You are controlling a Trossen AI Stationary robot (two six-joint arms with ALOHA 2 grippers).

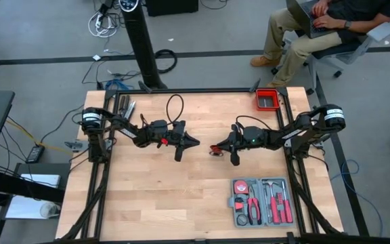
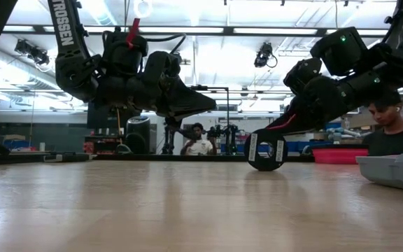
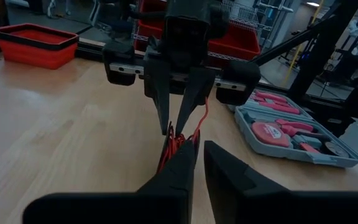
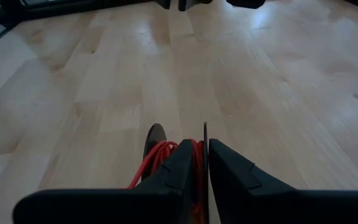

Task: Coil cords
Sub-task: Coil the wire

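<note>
The thin red cord point(image 3: 174, 142) is a small bundle at the table's middle, also seen in the high view point(image 1: 217, 150). My right gripper point(image 4: 205, 146) comes from the table's right and is shut on it; loops of the cord point(image 4: 157, 158) spill beside one finger. My left gripper point(image 3: 199, 146) faces it from the left, nearly tip to tip point(image 1: 196, 141). Its fingers stand a narrow gap apart with bare table showing between them, and the bundle lies just past one fingertip. My right gripper pinches the bundled strands of the cord point(image 4: 196, 160) between its two fingers, several strands together. The fingers come from the table's right, slanting a little downward. The bundle hangs at the fingertips point(image 3: 180, 118), just above the table. Whether my left gripper touches the cord I cannot tell.
A grey tool case point(image 1: 261, 201) with red-handled tools lies near the front right. A red bin point(image 1: 268, 99) sits at the far right edge. A person sits beyond the far right corner point(image 1: 317, 27). Bare wood stretches across the near left.
</note>
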